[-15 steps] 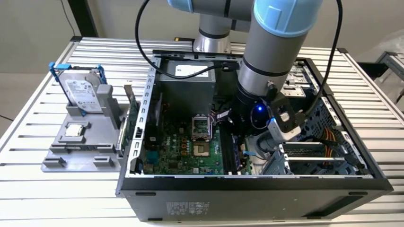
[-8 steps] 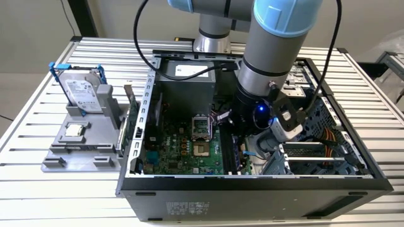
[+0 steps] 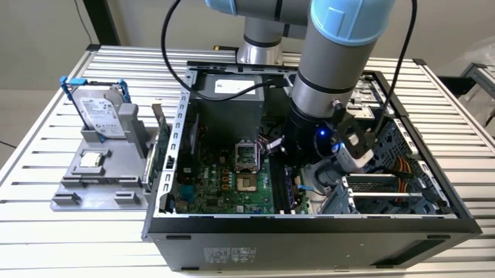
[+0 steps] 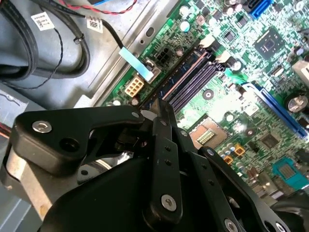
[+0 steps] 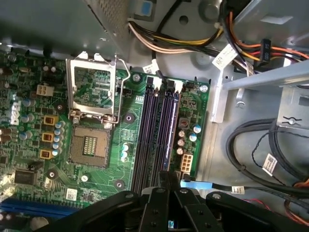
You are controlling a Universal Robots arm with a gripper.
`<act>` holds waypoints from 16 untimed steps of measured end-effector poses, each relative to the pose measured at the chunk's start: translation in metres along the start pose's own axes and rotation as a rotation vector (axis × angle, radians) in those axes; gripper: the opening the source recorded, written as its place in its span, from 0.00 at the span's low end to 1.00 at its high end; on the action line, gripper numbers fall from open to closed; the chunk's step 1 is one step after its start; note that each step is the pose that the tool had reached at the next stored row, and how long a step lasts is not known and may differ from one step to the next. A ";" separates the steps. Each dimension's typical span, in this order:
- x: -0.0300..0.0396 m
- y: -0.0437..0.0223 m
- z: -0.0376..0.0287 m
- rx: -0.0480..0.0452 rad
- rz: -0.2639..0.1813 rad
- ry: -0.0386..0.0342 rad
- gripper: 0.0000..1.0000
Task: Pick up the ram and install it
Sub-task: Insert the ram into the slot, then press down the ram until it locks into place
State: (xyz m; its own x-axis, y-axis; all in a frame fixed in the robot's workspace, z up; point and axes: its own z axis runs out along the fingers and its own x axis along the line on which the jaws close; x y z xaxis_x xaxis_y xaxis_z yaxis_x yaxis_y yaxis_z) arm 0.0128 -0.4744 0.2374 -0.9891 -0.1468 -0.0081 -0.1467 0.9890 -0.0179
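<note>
White printed tags [image 5: 223,60] on the cables in the first wrist view, more tags [image 4: 43,20] in the second wrist view; print too small to make out. In the exterior view, a white sticker [image 3: 232,86] on the grey power box at upper centre. Another label on the hard drive [image 3: 101,110], standing in the grey tray [image 3: 69,200] at the exterior view's left.

Arm [image 3: 332,87] reaching down into the open computer case [image 3: 309,231], right of centre in the exterior view. Gripper [image 5: 166,180] closed, black tips drawn together, poised over one end of the memory slots [image 5: 157,130] on the green board [image 5: 125,145]. Same in the second wrist view: gripper [image 4: 161,108] pinched together above the slot ends.

A thin bluish strip runs along the slot straight out from the tips, seen edge-on. Cannot tell whether that strip is the ram or the slot itself, nor whether anything sits between the tips.
</note>
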 end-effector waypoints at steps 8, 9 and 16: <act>0.0000 0.0001 0.0001 -0.0006 -0.071 -0.0013 0.00; 0.0000 0.0001 0.0001 -0.0006 -0.079 -0.0014 0.00; 0.0000 0.0001 0.0000 -0.0009 -0.119 -0.0021 0.00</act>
State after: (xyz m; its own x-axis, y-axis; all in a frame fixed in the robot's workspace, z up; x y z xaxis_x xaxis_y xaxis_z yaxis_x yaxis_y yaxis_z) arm 0.0128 -0.4743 0.2374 -0.9648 -0.2628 -0.0080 -0.2626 0.9647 -0.0180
